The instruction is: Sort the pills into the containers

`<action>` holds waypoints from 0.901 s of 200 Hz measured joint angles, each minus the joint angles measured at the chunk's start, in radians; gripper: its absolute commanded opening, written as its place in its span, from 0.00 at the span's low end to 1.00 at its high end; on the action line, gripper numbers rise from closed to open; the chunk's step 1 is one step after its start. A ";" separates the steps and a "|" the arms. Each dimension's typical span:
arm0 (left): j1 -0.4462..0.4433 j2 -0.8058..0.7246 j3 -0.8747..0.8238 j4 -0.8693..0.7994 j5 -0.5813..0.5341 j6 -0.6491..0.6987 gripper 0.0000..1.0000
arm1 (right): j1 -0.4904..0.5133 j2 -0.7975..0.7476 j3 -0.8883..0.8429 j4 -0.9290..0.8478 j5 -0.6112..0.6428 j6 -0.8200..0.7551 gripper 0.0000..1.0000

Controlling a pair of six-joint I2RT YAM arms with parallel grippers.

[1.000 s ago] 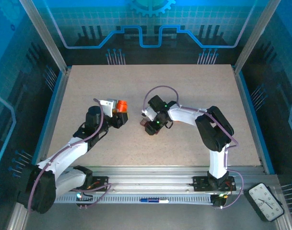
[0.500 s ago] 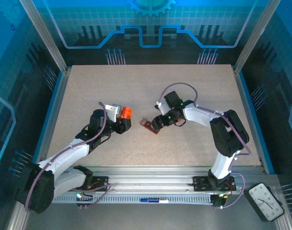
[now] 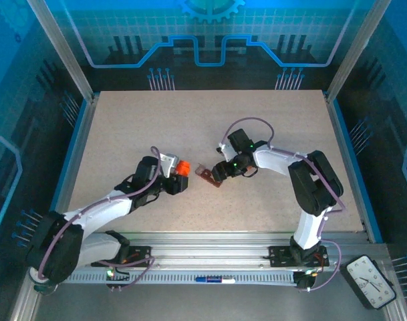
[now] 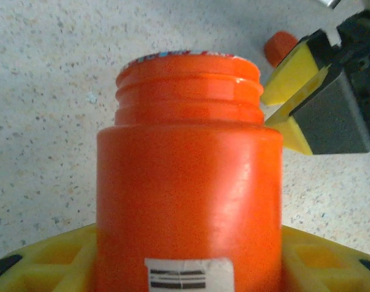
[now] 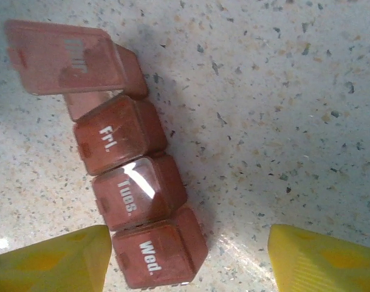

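— Where are the containers (image 5: pixel 133 182) lying?
— The strip is lying flat on the table (image 3: pixel 270 127), near the middle, just beside the right gripper (image 5: pixel 188 263); the lid at one end is standing open; the lids reading Fri., Tues. and Wed. are sitting shut.
— Is that claw gripping it?
— No; its jaws are standing apart, released; the Wed. end is lying between the yellow fingers (image 5: pixel 51 261), close against one and well apart from the other; whether it is touching the near one I cannot tell.
— And the left gripper (image 3: pixel 179 176)?
— It is clenching the orange bottle (image 4: pixel 188 182) low on its body, yellow showing on either side; the bottle is wearing no cap, its threaded mouth pointing towards the right gripper.
— Is anything else showing?
— A small orange round thing (image 4: pixel 279 46) is lying on the table beyond the mouth, beside the right claw's fingers; it is too blurred to name.
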 measured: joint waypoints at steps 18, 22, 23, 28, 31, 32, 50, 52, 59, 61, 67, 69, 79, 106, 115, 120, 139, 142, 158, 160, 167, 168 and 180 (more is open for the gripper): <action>-0.007 0.045 0.003 -0.005 0.000 0.003 0.00 | 0.001 0.017 0.000 0.000 0.012 0.000 0.68; -0.009 0.054 0.004 -0.008 0.000 0.003 0.00 | 0.001 0.020 0.000 0.000 0.014 0.000 0.68; -0.009 0.056 0.005 -0.009 0.000 0.003 0.00 | 0.001 0.021 0.000 0.000 0.016 0.000 0.68; -0.012 0.067 0.009 -0.016 0.000 0.003 0.00 | 0.001 0.024 0.000 0.000 0.016 0.000 0.68; -0.013 0.076 0.012 -0.019 0.000 0.003 0.00 | 0.001 0.026 0.000 0.000 0.019 0.000 0.67; -0.014 0.077 0.013 -0.020 0.000 0.003 0.00 | 0.001 0.026 0.000 0.000 0.019 0.000 0.67; -0.023 0.119 0.040 -0.038 0.001 0.007 0.00 | 0.001 0.027 0.000 0.001 0.023 0.004 0.66; -0.024 0.123 0.044 -0.040 0.001 0.007 0.00 | 0.001 0.027 0.000 0.001 0.023 0.005 0.66; -0.027 0.137 0.057 -0.046 0.001 0.008 0.00 | 0.001 0.027 0.000 0.001 0.024 0.007 0.66; -0.028 0.140 0.060 -0.047 0.001 0.008 0.00 | 0.001 0.027 0.000 0.001 0.025 0.007 0.66; -0.030 0.150 0.070 -0.051 0.001 0.010 0.00 | 0.001 0.027 0.000 0.002 0.026 0.008 0.66; -0.031 0.153 0.073 -0.052 0.001 0.010 0.00 | 0.001 0.027 0.000 0.002 0.026 0.009 0.66; -0.034 0.170 0.089 -0.056 0.003 0.011 0.00 | 0.001 0.027 -0.001 0.004 0.026 0.011 0.66; -0.040 0.219 0.129 -0.081 0.011 0.026 0.00 | 0.002 0.027 -0.004 0.008 0.026 0.018 0.65; -0.040 0.237 0.145 -0.094 0.016 0.030 0.00 | 0.002 0.027 -0.005 0.010 0.026 0.019 0.65; -0.040 0.245 0.152 -0.099 0.017 0.032 0.00 | 0.002 0.027 -0.006 0.012 0.026 0.021 0.65; -0.041 0.278 0.183 -0.129 0.020 0.037 0.00 | 0.002 0.027 -0.007 0.014 0.027 0.026 0.65; -0.041 0.281 0.186 -0.132 0.020 0.037 0.00 | 0.002 0.027 -0.007 0.014 0.027 0.026 0.65; -0.042 0.298 0.208 -0.157 0.021 0.047 0.00 | 0.002 0.027 -0.008 0.016 0.027 0.031 0.64; -0.042 0.300 0.211 -0.161 0.021 0.050 0.00 | 0.002 0.027 -0.008 0.016 0.027 0.033 0.64; -0.042 0.306 0.219 -0.171 0.023 0.053 0.00 | 0.002 0.027 -0.008 0.016 0.027 0.033 0.64; -0.042 0.307 0.221 -0.173 0.024 0.055 0.00 | 0.002 0.027 -0.008 0.017 0.027 0.033 0.64; -0.043 0.316 0.234 -0.187 0.026 0.059 0.00 | 0.002 0.027 -0.008 0.019 0.027 0.037 0.64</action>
